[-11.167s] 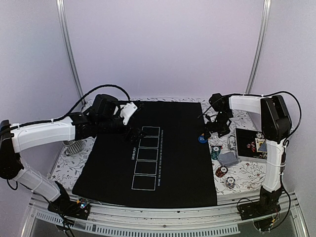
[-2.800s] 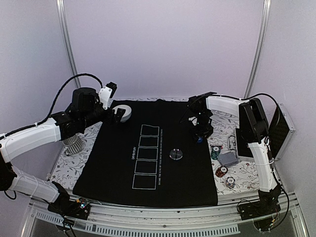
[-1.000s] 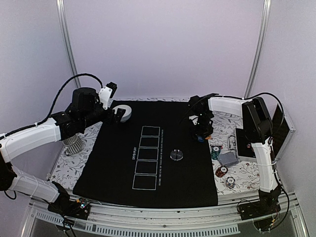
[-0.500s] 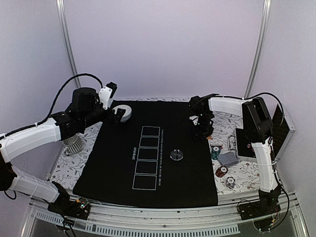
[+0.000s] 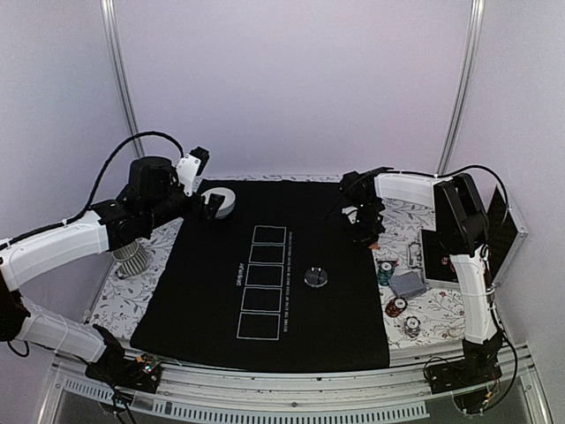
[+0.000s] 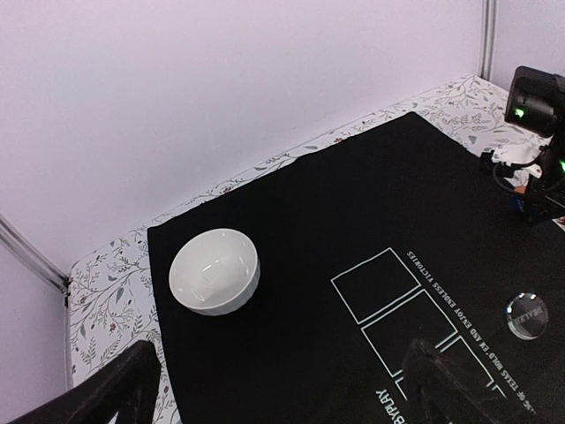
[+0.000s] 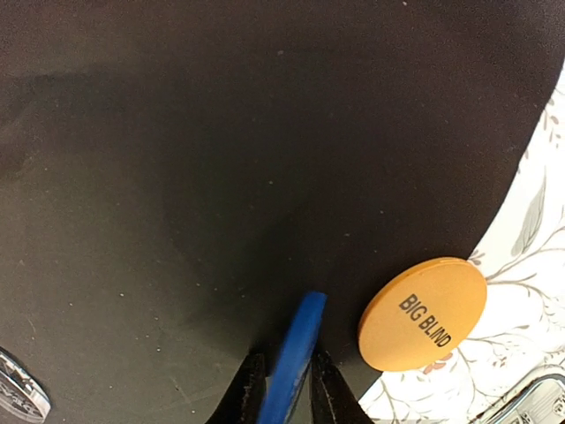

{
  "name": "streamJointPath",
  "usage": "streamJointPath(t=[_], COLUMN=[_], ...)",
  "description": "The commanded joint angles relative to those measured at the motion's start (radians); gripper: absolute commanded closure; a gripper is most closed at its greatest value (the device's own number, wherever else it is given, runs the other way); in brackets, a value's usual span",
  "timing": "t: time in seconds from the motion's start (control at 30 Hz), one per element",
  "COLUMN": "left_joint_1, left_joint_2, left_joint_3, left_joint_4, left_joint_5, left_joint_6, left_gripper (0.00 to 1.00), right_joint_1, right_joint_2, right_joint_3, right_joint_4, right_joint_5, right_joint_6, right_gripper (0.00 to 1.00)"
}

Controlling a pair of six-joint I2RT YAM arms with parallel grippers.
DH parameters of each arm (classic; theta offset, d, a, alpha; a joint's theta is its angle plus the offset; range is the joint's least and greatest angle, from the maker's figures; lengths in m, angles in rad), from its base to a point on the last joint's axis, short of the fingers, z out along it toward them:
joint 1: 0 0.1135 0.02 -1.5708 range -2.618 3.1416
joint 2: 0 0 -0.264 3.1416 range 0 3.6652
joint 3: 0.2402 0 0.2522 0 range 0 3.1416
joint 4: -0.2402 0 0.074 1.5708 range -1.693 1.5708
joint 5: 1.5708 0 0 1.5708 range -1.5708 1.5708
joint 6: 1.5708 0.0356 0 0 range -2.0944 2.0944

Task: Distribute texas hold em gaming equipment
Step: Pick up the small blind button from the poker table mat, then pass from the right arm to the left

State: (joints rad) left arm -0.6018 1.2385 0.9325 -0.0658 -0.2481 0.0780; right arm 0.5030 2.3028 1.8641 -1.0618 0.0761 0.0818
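Note:
My right gripper (image 7: 286,378) is shut on a blue round disc (image 7: 298,334), which stands on edge between the fingers above the black mat (image 7: 177,177). An orange disc marked BIG BLIND (image 7: 422,314) lies flat just to its right, across the mat's edge. In the top view the right gripper (image 5: 365,231) hovers at the mat's right side. A dark dealer disc (image 5: 315,277) lies mid-mat. My left gripper (image 6: 282,397) is open and holds nothing, near the white bowl (image 6: 214,270). A teal chip stack (image 5: 385,271), grey cards (image 5: 408,283) and red (image 5: 398,306) and dark (image 5: 412,328) chips sit right of the mat.
The mat (image 5: 203,309) carries white rectangles (image 5: 261,291) in a column. An open dark case (image 5: 446,258) stands at the far right. A ribbed grey object (image 5: 131,258) sits off the mat's left edge. Metal frame posts (image 5: 124,97) rise at the back corners.
My right gripper has shut on the blue disc, which now stands on edge, and has shifted slightly back and to the right. The left arm has not moved.

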Motion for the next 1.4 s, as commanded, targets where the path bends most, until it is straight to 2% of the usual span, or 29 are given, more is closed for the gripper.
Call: streamJointPath(t=[0.0, 0.2, 0.37, 0.47, 0.53, 0.63, 0.8, 0.87, 0.93, 1.03, 1.13, 1.2, 1.27, 1.37], left_joint_1=[0.007, 0.007, 0.008, 0.007, 0.007, 0.007, 0.004, 0.000, -0.007, -0.009, -0.009, -0.009, -0.009, -0.010], left_joint_2=[-0.001, 0.001, 0.000, -0.009, -0.024, -0.050, -0.071, -0.066, -0.056, -0.053, -0.065, -0.064, -0.052, -0.035], left_joint_3=[-0.009, -0.009, -0.010, -0.016, -0.029, -0.054, -0.093, -0.107, -0.109, -0.101, -0.107, -0.110, -0.101, -0.093], left_joint_4=[0.004, 0.005, 0.007, 0.019, 0.039, 0.074, 0.124, 0.140, 0.141, 0.134, 0.127, 0.126, 0.126, 0.126], left_joint_5=[0.004, 0.006, 0.024, 0.085, 0.171, 0.393, 0.949, 1.129, 1.248, 1.334, 1.291, 1.257, 1.281, 1.311], left_joint_6=[0.005, 0.005, 0.004, 0.010, 0.021, 0.044, 0.081, 0.084, 0.084, 0.082, 0.095, 0.095, 0.082, 0.068], left_gripper=[0.02, 0.02, 0.02, 0.02, 0.02, 0.02, 0.06, 0.07, 0.09, 0.12, 0.18, 0.26, 0.35, 0.42], right_joint_1=[-0.007, -0.007, -0.007, -0.001, 0.014, 0.067, 0.263, 0.340, 0.395, 0.421, 0.435, 0.448, 0.459, 0.460], right_joint_2=[-0.044, -0.084, -0.152, -0.215, -0.264, -0.340, -0.418, -0.405, -0.385, -0.374, -0.389, -0.392, -0.385, -0.378], right_joint_3=[0.007, 0.012, 0.004, -0.006, -0.017, -0.044, -0.082, -0.051, -0.012, 0.013, -0.005, -0.008, -0.005, -0.007], right_joint_4=[-0.035, -0.050, -0.047, -0.031, -0.017, 0.018, 0.127, 0.145, 0.160, 0.196, 0.253, 0.278, 0.286, 0.300], right_joint_5=[0.047, 0.064, 0.002, -0.092, -0.186, -0.371, -0.713, -0.794, -0.830, -0.880, -0.908, -0.908, -0.888, -0.862], right_joint_6=[0.003, 0.005, -0.036, -0.094, -0.150, -0.209, -0.350, -0.396, -0.413, -0.420, -0.419, -0.418, -0.417, -0.408], right_gripper=[0.84, 0.95, 0.97, 0.97, 0.97, 0.97, 0.97, 0.97, 0.97, 0.98, 0.98, 0.98, 0.98, 0.98])
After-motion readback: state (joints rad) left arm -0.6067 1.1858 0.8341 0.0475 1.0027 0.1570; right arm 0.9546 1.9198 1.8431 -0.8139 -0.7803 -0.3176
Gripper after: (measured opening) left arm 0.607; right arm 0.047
